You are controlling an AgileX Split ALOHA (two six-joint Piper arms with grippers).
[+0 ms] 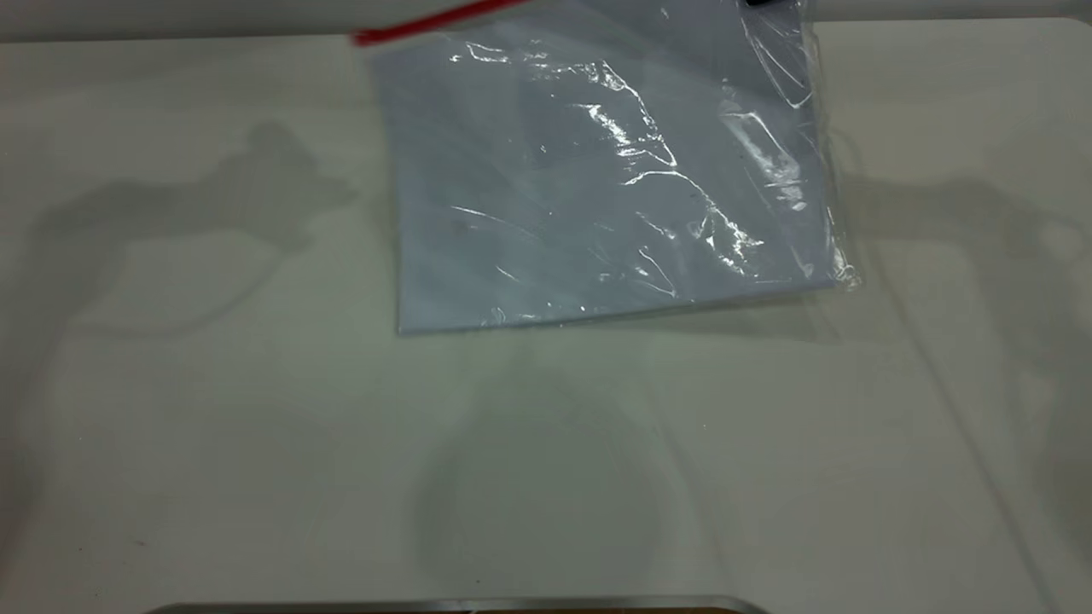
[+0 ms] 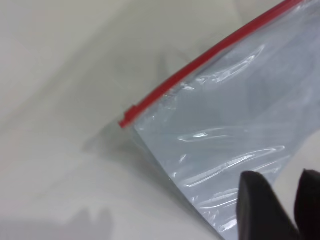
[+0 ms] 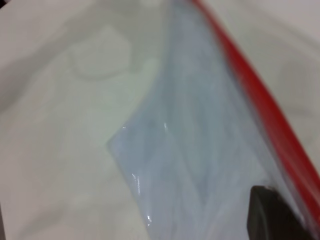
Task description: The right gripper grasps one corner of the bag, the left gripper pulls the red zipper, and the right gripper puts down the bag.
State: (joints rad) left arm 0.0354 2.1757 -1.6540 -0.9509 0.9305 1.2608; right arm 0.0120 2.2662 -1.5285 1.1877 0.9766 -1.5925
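I see my right end effector (image 1: 772, 3) pinching the bag (image 1: 597, 188) corner, zipper (image 1: 426, 23) uppermost, above the counter (image 1: 213, 426); left end effector (image 2: 282, 200) narrowly parted beside it.

Exterior view: steep downward look on table (image 1: 256, 426), mid-distance. Left wrist view: close, oblique over bag (image 2: 235, 130) near red zipper (image 2: 200, 62) end. Right wrist view: very close along zipper. All three share bag.

One bag (image 1: 597, 188), one red zipper (image 1: 426, 24), two grippers: left gripper (image 2: 280, 207), right gripper (image 3: 272, 215).
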